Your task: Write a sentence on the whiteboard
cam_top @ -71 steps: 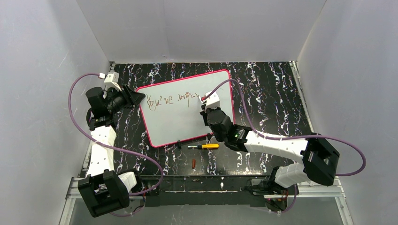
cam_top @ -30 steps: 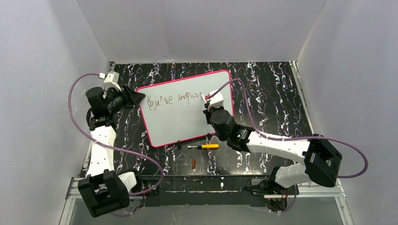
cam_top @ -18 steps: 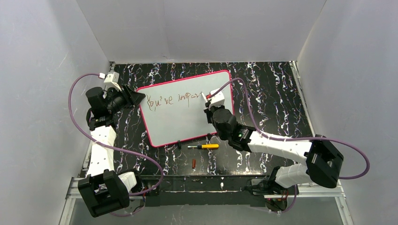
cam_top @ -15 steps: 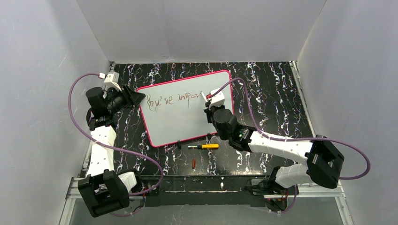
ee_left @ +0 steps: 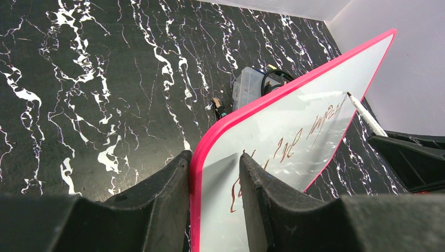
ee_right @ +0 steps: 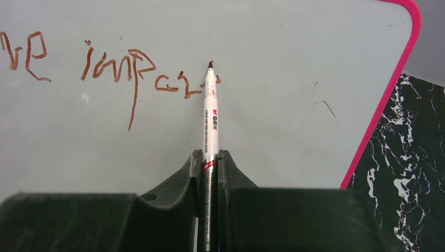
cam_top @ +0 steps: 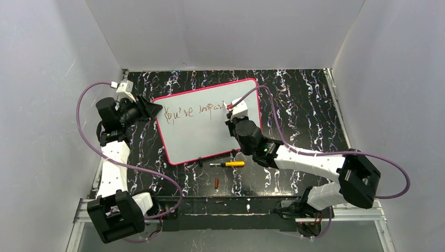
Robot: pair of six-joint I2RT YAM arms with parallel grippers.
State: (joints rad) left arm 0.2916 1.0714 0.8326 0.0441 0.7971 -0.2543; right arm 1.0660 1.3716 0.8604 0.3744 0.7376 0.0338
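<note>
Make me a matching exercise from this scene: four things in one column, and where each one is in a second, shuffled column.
1. large white whiteboard with pink-red rim
2. white marker pen with dark tip
3. yellow-and-black tool
4. small red piece

A. clamped in the right gripper
B. on the black marbled table, beside the whiteboard's near edge
C. corner between the left gripper's fingers
D. on the table, nearest the arm bases

Pairs: 1-C, 2-A, 3-B, 4-D
</note>
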